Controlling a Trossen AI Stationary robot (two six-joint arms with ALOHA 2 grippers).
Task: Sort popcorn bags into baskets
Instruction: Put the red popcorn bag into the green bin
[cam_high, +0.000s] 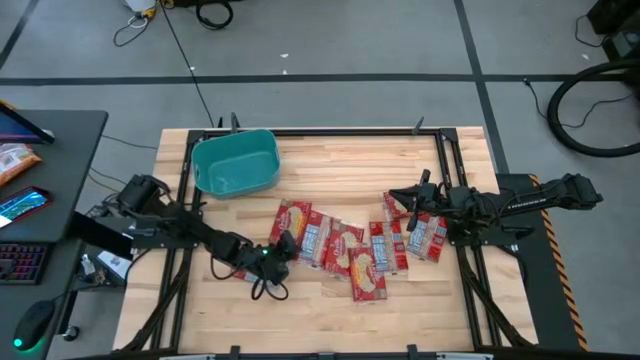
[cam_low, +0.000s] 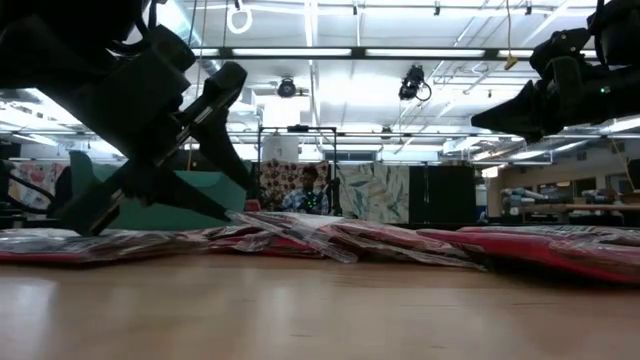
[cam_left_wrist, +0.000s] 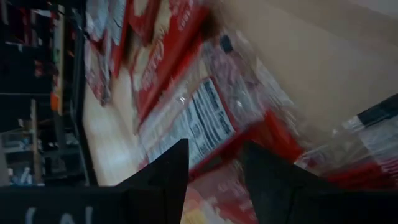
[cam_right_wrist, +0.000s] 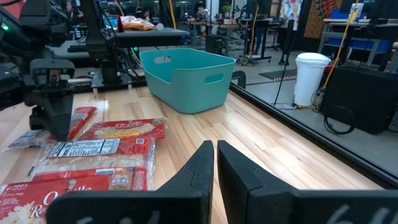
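Approx ten red popcorn bags (cam_high: 345, 248) on the table, one teal basket (cam_high: 236, 163), two arms.

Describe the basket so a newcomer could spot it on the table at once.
Start at the wooden table and look to its far left corner, behind the left arm. There stands the teal tub, a rounded-rectangular plastic basket with smooth solid walls. It is the only upright container; the popcorn bags nearby lie flat and are red.
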